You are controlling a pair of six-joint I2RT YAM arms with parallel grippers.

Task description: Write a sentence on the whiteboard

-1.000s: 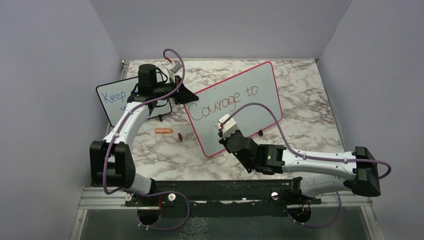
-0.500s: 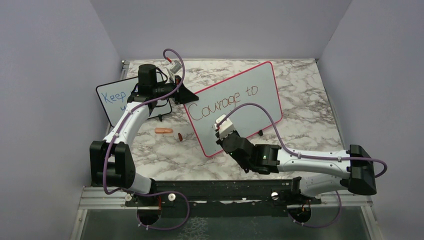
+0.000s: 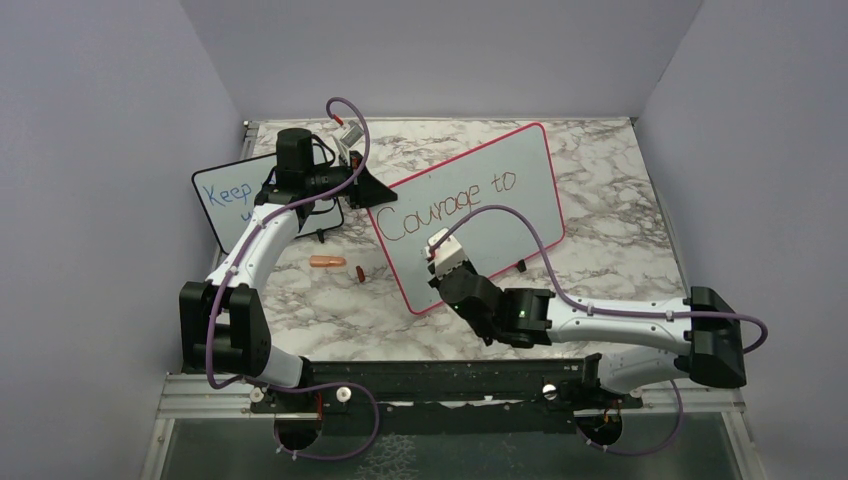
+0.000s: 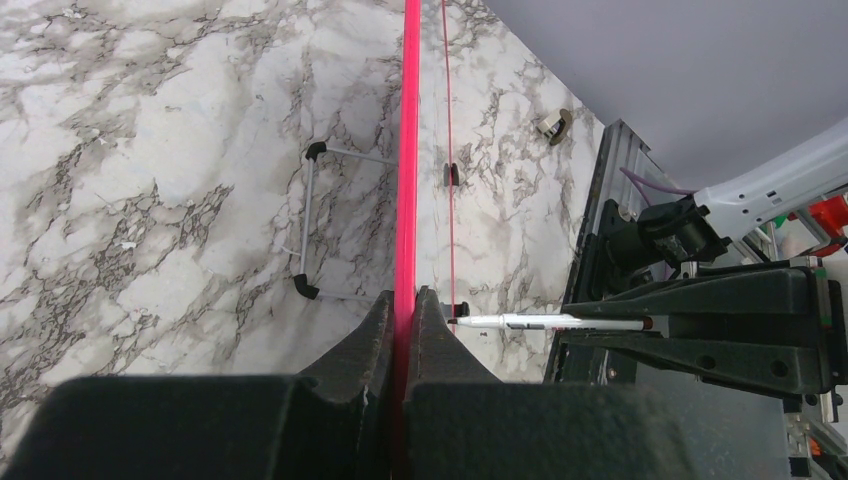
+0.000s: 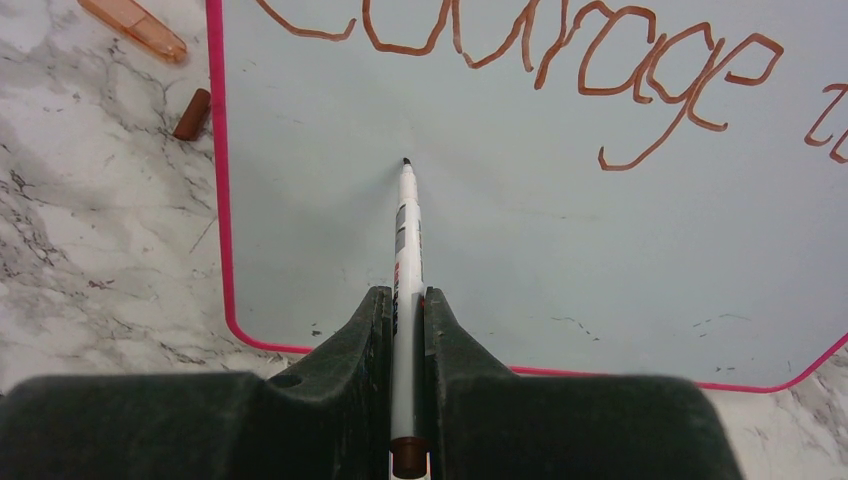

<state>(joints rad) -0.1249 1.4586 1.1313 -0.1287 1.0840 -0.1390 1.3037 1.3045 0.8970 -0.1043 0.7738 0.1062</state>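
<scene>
The whiteboard (image 3: 520,215) with its red-pink frame stands tilted on the marble table. The sentence (image 3: 450,205) on it reads "Courage to" in red-brown, and "Courage" (image 5: 560,60) shows in the right wrist view. My left gripper (image 3: 365,190) is shut on the board's upper left edge, its jaws pinching the red frame (image 4: 407,150). My right gripper (image 5: 405,300) is shut on a white marker (image 5: 405,240). The marker's tip rests against the bare board (image 5: 600,250) below the first letters. The left wrist view shows the marker (image 4: 545,322) from the side.
A smaller black-framed board (image 3: 228,200) with blue writing stands behind the left arm. An orange pen (image 3: 327,262) and a brown cap (image 3: 359,272) lie on the table left of the whiteboard. The whiteboard's wire foot (image 4: 310,220) rests on the marble.
My right arm has shifted a little to the left, carrying the marker towards the board's lower left. The left arm and the board have not moved.
</scene>
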